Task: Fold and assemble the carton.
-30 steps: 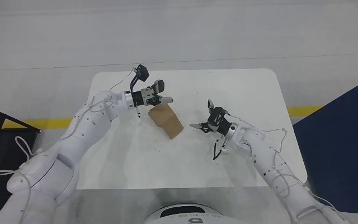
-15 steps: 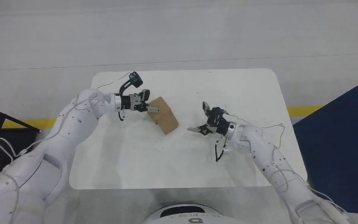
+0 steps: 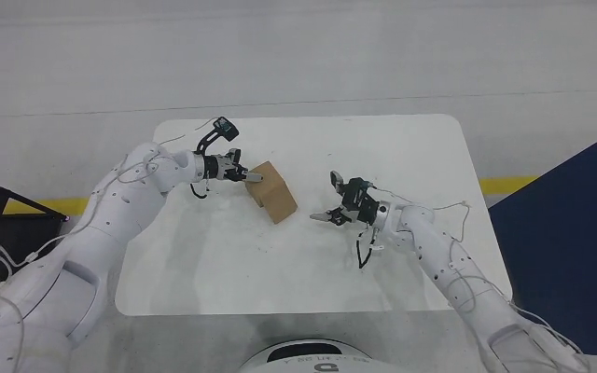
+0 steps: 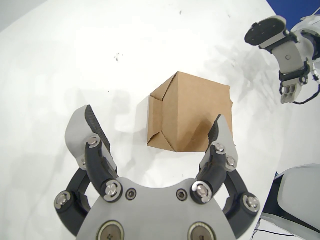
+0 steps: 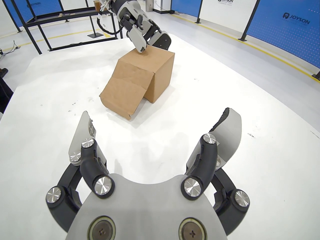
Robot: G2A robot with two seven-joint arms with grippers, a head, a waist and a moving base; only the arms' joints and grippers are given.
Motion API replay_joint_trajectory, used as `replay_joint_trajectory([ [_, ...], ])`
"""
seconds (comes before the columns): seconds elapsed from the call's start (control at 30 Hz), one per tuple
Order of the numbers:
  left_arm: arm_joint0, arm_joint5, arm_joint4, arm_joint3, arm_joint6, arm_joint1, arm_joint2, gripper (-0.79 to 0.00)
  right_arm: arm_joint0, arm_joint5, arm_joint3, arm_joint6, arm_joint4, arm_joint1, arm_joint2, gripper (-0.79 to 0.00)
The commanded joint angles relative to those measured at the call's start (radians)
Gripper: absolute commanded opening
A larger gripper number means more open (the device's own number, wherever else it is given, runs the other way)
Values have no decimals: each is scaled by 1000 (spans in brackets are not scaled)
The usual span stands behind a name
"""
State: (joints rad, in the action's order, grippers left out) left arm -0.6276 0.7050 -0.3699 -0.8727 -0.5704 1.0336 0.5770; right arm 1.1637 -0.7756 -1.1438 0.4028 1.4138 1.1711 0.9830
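Note:
A brown carton (image 3: 271,191) rests on the white table (image 3: 410,154), left of centre. Its end facing my left arm is folded shut (image 4: 160,123). On the side facing my right arm a loose flap (image 5: 122,96) slants down to the table. My left gripper (image 3: 244,174) (image 4: 153,113) is open at the carton's upper edge, and one fingertip (image 5: 140,49) touches the top face. My right gripper (image 3: 328,200) (image 5: 157,116) is open and empty, a short way from the flap side of the carton (image 5: 160,76), low over the table.
The table's right half and front are bare white surface. A dark blue panel (image 3: 560,214) stands off the table's right edge. A black metal rack (image 5: 57,16) stands beyond the table behind the left arm.
The left gripper has drawn back and lowered onto the carton's edge, and the carton has shifted slightly left. The right gripper has moved left, closer to the carton.

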Motion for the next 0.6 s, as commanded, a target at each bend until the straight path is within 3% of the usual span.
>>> replay_joint_trajectory([
  [0.0,-4,-14,3,-6,-4,-2,10,0,-10,-9,9,-7,-7,3,-8,-55],
  [0.37,-40,-4,-5,-33,16,-15,65,0,-152,-88,157,-170,-155,66,-126,-262],
  [0.57,-70,14,-21,-47,54,-25,98,0,-221,-121,246,-226,-229,107,-189,-296],
])
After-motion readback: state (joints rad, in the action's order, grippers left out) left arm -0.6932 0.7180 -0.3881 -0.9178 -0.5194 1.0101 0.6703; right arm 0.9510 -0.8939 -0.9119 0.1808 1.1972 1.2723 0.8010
